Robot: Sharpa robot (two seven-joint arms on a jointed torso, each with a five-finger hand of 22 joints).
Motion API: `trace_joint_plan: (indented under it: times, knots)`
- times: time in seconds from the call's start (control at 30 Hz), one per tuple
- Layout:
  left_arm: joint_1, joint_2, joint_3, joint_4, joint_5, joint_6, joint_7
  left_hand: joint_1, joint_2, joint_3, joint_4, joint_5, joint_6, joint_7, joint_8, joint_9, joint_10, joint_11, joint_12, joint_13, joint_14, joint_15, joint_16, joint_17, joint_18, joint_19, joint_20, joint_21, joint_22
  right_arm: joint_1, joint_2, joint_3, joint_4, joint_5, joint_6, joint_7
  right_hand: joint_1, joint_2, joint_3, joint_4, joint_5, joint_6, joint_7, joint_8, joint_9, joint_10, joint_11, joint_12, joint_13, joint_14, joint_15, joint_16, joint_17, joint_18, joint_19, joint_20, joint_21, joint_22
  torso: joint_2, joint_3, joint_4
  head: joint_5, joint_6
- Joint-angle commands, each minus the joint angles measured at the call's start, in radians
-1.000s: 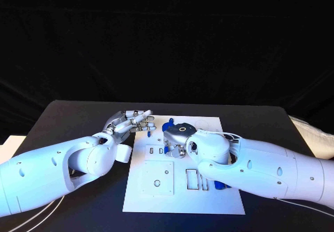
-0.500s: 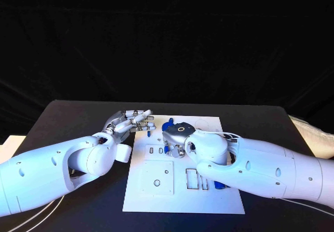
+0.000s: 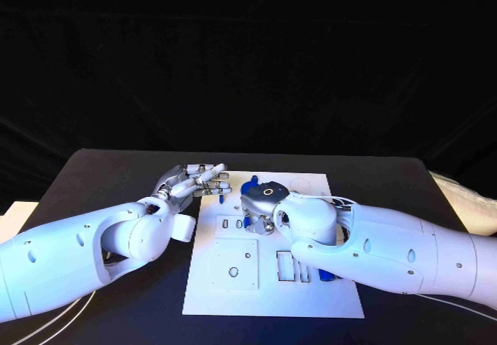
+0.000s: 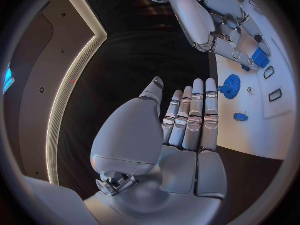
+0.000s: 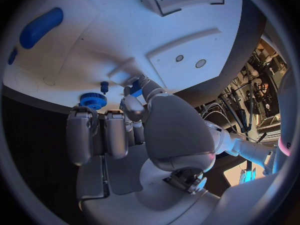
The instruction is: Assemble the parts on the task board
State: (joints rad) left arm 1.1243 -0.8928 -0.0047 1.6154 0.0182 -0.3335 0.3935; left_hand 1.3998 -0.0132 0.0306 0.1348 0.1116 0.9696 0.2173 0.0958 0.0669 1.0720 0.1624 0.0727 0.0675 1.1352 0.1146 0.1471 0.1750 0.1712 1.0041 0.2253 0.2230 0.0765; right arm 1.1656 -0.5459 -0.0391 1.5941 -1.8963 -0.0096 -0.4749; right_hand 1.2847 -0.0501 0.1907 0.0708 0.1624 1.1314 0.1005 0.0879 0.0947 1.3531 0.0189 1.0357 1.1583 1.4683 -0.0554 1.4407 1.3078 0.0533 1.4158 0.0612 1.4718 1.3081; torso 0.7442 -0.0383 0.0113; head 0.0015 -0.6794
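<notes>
No readable text, label, brand, number or sign appeared on any surface in these views. The flat white rectangular task board carried only cut-out slots and holes, with no legible print. The two white arm shells and the black table bore no markings that could be read.

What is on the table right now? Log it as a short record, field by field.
Task board: white plate with cut-out slots
Left hand: fingers straight, holds nothing, at the board's edge
Right hand: over the board, pinches a small blue part
Blue gear: on the board, beside the right hand's fingers
Long blue part: on the board, untouched
</notes>
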Motion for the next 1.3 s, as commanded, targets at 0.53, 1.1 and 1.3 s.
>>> trace_joint_plan:
  times: [0.53,1.1,1.3]
  knots:
    - [0.0,0.001,0.0,0.0,0.002,0.018,-0.001,-0.002,0.006,-0.002,-0.006,-0.005,-0.004,0.005,-0.008,-0.002,-0.005,0.005,-0.008,-0.002,0.006,0.001,-0.005,0.002,0.012,0.009,-0.001,-0.005,-0.002,-0.002,0.003,-0.002,-0.002,-0.008,0.004,-0.008,-0.022,-0.025,-0.01,0.018,-0.006,-0.025,0.013,-0.018,-0.009,-0.01,0.009,-0.019,-0.009,0.053,0.013,-0.015,0.011,0.001,-0.01,0.008,-0.008,0.021,0.0,-0.0001,-0.0001,0.002,-0.003]
    - [0.0,0.002,0.0,0.0,0.002,0.018,-0.001,-0.002,0.006,-0.002,-0.006,-0.005,-0.004,0.005,-0.008,-0.002,-0.005,0.005,-0.008,-0.002,0.006,0.001,-0.005,0.002,0.012,0.009,-0.001,-0.005,-0.002,-0.002,0.004,-0.003,-0.001,-0.008,0.0,-0.012,-0.025,-0.032,-0.013,0.023,-0.007,-0.031,0.015,-0.021,-0.011,-0.014,0.011,-0.029,-0.015,0.052,0.015,-0.02,0.003,0.002,-0.013,0.01,-0.011,0.016,0.0,-0.0001,-0.0004,0.002,-0.002]
    - [0.0,0.002,0.0,0.0,0.002,0.018,-0.001,-0.002,0.006,-0.002,-0.006,-0.005,-0.004,0.005,-0.008,-0.002,-0.005,0.005,-0.008,-0.002,0.006,0.001,-0.005,0.002,0.012,0.009,-0.001,-0.005,-0.002,-0.002,0.004,-0.003,-0.001,-0.008,-0.005,-0.016,-0.036,-0.054,-0.027,0.043,-0.019,-0.06,0.022,-0.025,-0.019,-0.037,0.018,-0.076,-0.048,0.048,0.021,-0.033,-0.012,0.006,-0.023,0.015,-0.02,0.001,0.0,-0.0002,0.0,0.002,-0.003]
